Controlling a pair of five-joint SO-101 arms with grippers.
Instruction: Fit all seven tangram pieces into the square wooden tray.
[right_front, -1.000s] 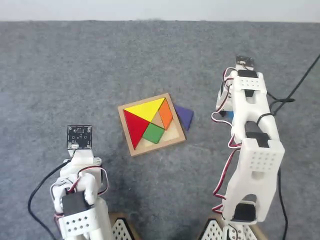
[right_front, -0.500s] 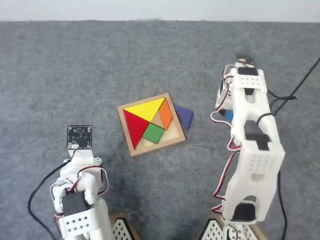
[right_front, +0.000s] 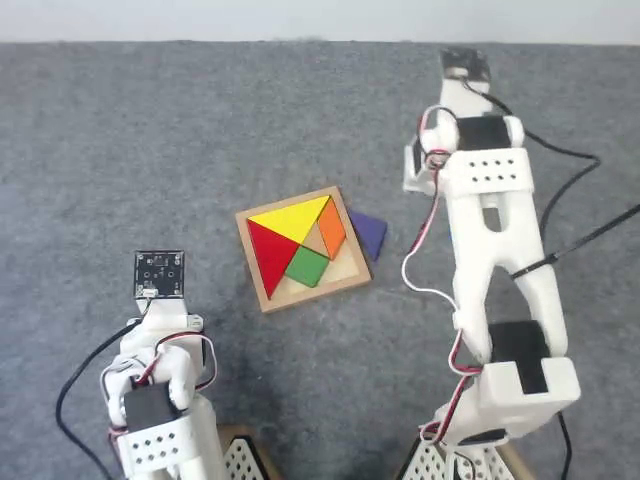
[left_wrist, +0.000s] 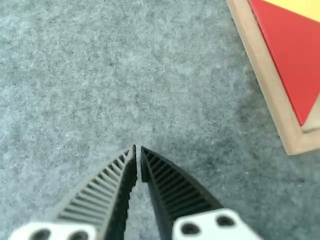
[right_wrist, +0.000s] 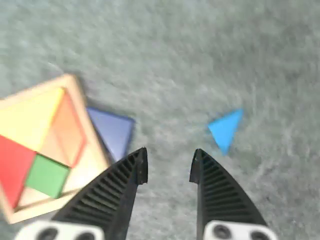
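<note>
The square wooden tray (right_front: 255, 290) lies mid-table. It holds a yellow triangle (right_front: 290, 220), a red triangle (right_front: 268, 255), a green square (right_front: 307, 267) and an orange parallelogram (right_front: 332, 228). A purple triangle (right_front: 368, 233) lies on the carpet against the tray's right side. In the right wrist view this purple triangle (right_wrist: 114, 132) and a small blue triangle (right_wrist: 226, 129) lie loose beyond my open, empty right gripper (right_wrist: 168, 162). My left gripper (left_wrist: 137, 150) is shut on nothing, low over the carpet, short of the tray's corner (left_wrist: 260, 75).
Grey carpet covers the table. The right arm (right_front: 490, 200) stretches along the right side toward the back edge, with black cables trailing off to the right. The left arm (right_front: 160, 390) sits folded at the front left.
The right arm has stretched farther toward the back of the table and swung slightly left. The left arm and all the pieces have stayed put.
</note>
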